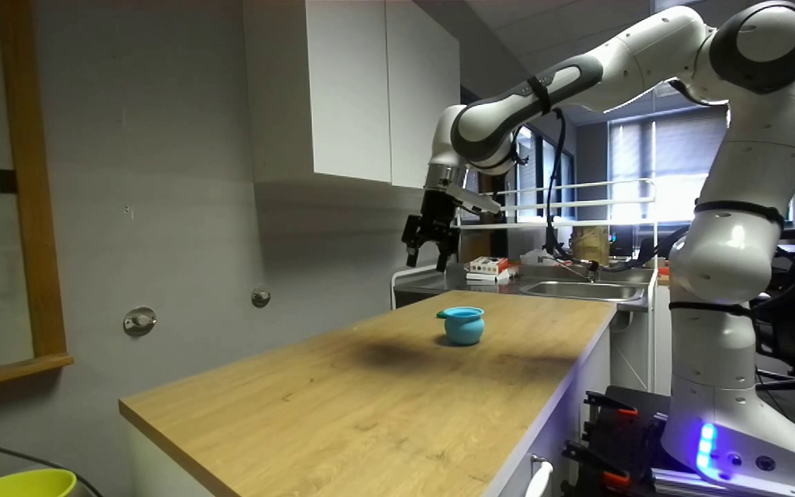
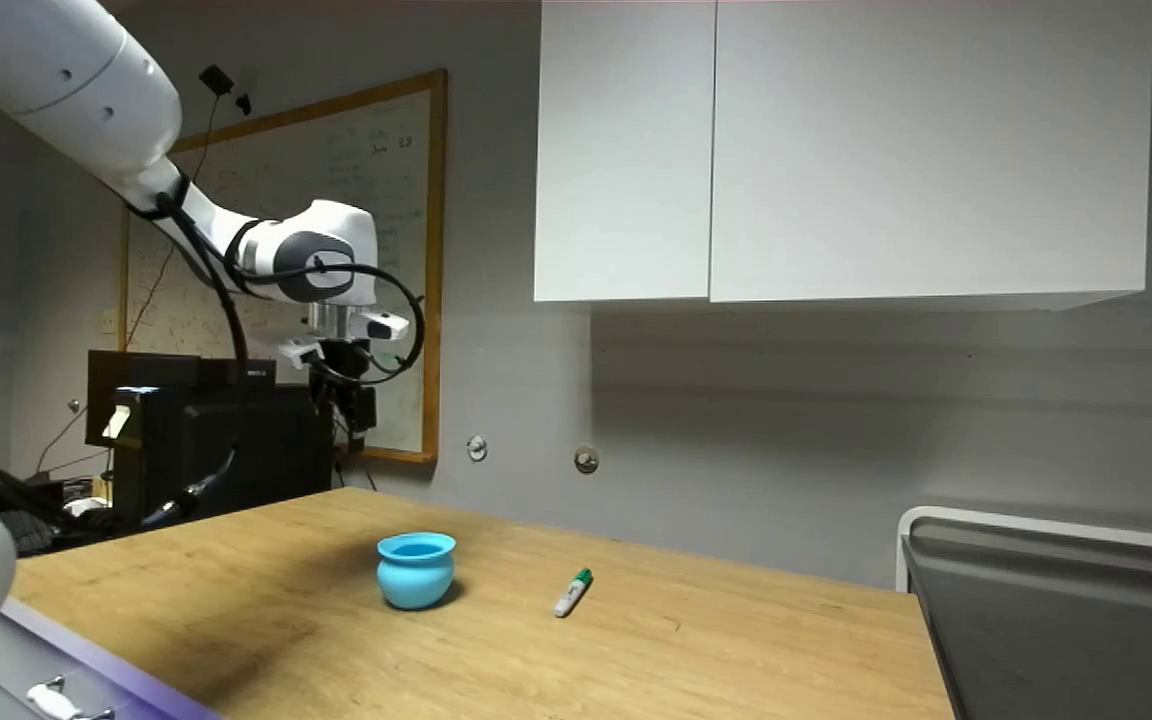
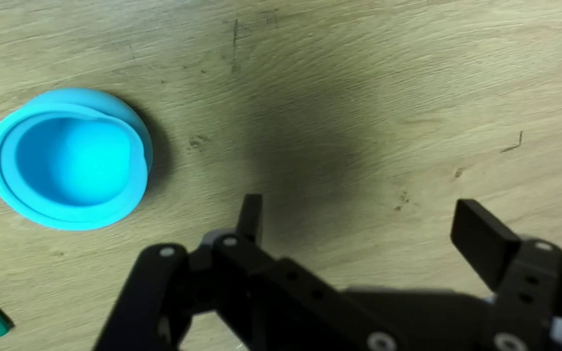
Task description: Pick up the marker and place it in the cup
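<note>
in an exterior view: gripper [image 1: 428, 258] hangs high above the counter [image 1: 342, 393], fingers spread, pinching nothing. cup [image 1: 464, 328] hides most of the marker [image 1: 441, 315]; only green shows.

in an exterior view: marker [image 2: 573, 593] fully visible, flat on the counter beside the cup, not touching, green end toward the wall [image 2: 736, 450].

wrist view: fingers [image 3: 250, 217] wide apart, cup off to the left, marker cut off in the lower left corner, looks diagonal to the closing line. i'd slide that way while high to clear the rim, rotate so the fingers straddle the barrel, drop straight, close mid-length.
</note>
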### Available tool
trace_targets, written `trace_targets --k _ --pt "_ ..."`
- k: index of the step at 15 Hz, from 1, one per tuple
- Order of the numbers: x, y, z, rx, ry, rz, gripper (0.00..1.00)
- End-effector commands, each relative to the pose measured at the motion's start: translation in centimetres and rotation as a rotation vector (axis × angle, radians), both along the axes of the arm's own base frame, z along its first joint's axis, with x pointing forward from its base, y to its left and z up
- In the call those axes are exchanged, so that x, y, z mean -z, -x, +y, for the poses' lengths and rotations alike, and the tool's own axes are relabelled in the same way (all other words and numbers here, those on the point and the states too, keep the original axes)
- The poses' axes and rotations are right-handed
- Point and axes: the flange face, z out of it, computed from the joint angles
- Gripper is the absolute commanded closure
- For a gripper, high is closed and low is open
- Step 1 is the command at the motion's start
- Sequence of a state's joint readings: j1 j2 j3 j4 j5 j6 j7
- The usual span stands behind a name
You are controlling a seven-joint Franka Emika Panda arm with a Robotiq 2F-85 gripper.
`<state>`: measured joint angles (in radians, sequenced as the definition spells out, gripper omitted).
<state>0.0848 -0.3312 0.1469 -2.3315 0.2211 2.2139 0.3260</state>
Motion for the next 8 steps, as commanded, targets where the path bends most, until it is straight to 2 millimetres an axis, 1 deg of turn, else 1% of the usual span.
trace_targets --k 1,3,8 --pt "0.3 -1.0 -2.3 0.01 0.038 0.004 0.0" --pt "0.7 -1.5 -5.3 0.044 0.064 0.009 0.0" --pt "2.4 -2.5 -14.5 0.131 0.071 0.021 0.0"
